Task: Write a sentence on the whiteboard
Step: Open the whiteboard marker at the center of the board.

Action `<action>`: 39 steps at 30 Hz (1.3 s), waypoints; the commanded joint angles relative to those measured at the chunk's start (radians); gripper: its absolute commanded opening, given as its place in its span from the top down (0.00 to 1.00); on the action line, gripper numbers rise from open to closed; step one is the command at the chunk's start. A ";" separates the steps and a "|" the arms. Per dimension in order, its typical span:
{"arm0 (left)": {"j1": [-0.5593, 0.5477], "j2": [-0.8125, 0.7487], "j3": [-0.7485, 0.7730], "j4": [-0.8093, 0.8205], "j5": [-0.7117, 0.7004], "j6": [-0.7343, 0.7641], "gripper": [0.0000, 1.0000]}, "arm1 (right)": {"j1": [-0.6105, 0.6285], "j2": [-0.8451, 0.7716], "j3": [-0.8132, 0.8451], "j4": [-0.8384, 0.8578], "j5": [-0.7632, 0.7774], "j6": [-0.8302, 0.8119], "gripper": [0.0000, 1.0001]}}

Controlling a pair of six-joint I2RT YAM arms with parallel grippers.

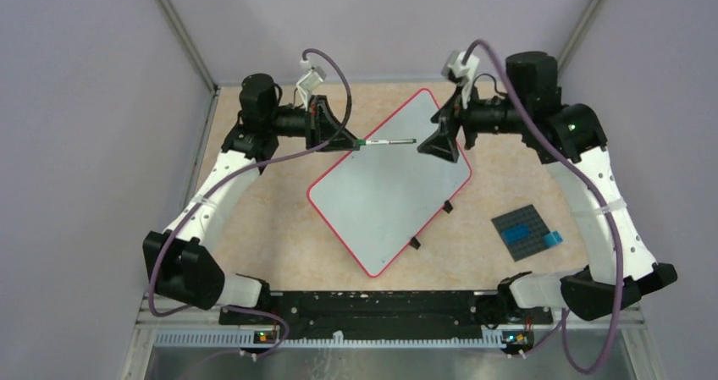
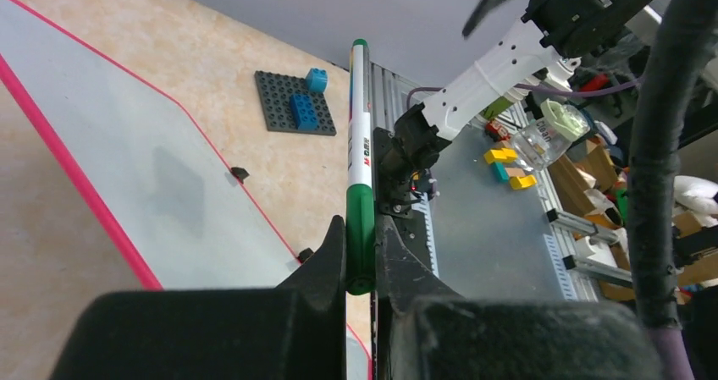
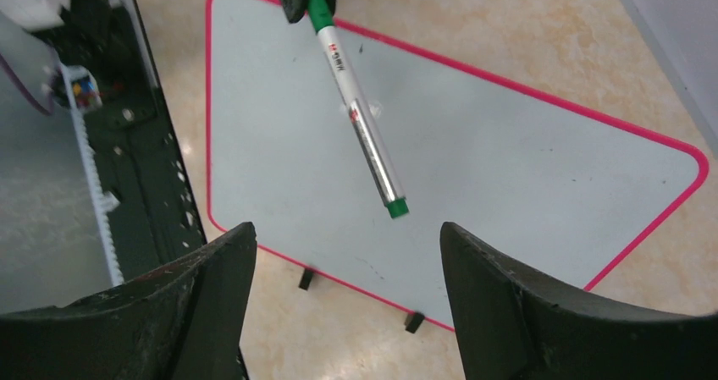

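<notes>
The whiteboard [image 1: 389, 190], white with a thin red rim and two small black feet, lies flat and turned at an angle in the middle of the table. It also fills the left of the left wrist view as whiteboard [image 2: 127, 160] and lies below my right fingers as whiteboard [image 3: 525, 160]. A marker [image 1: 388, 142] with a white-and-silver barrel and green ends hangs level above the board's far part. My left gripper [image 1: 356, 143] is shut on its thick green end; the marker [image 2: 360, 134] runs straight out from the left gripper [image 2: 361, 228]. My right gripper [image 1: 436, 143] stands open, and the marker's free tip [image 3: 396, 206] is just short of the right gripper [image 3: 347, 236], touching neither finger.
A dark grey studded plate [image 1: 523, 230] with blue bricks lies on the table right of the board, also seen as the plate [image 2: 295, 102]. A black rail [image 1: 364, 304] runs along the near edge. Metal frame posts rise at the back corners.
</notes>
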 commanded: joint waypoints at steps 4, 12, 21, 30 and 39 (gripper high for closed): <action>0.035 -0.066 -0.115 0.689 0.036 -0.476 1.00 | -0.114 0.009 -0.054 0.367 -0.417 0.424 0.25; 0.029 -0.047 -0.114 0.781 -0.008 -0.579 1.00 | -0.092 0.035 -0.160 0.629 -0.446 0.691 0.29; 0.001 -0.034 -0.086 0.692 -0.023 -0.532 1.00 | -0.044 0.070 -0.152 0.644 -0.421 0.723 0.54; -0.006 -0.028 -0.074 0.676 -0.035 -0.528 1.00 | -0.014 0.084 -0.158 0.628 -0.402 0.711 0.58; -0.013 -0.026 -0.066 0.661 -0.044 -0.520 1.00 | 0.006 0.093 -0.172 0.630 -0.393 0.713 0.62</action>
